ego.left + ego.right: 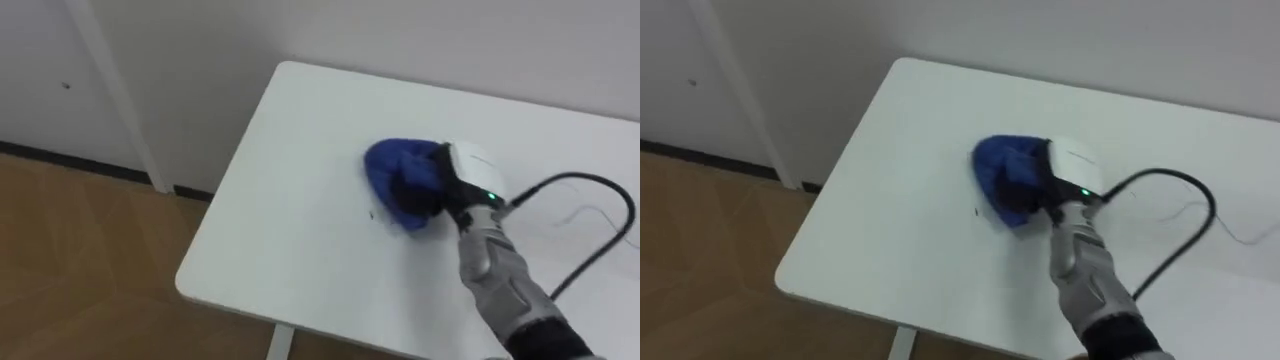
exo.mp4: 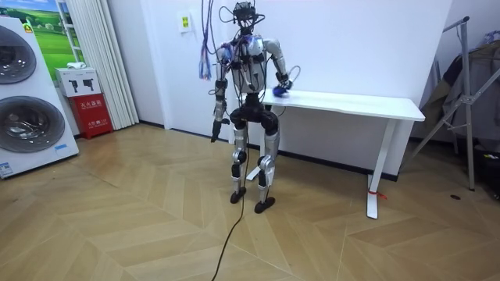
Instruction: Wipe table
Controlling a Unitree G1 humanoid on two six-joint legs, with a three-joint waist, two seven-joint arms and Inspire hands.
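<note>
The blue cloth [image 1: 385,168] is bunched on the white bench [image 1: 290,240] near its left end. It is clutched by the right hand [image 1: 472,172], whose dark fingers [image 1: 415,190] are curled into its folds, with cloth seen above, below and ahead of them. In the room view the left hand [image 2: 215,133] is seen hanging at the robot's side.

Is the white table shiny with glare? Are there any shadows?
Left eye view: the table is evenly lit, no glare spot, just a faint shadow beside the blue cloth in the right hand. Room view: shade darkens the wall under the table.
</note>
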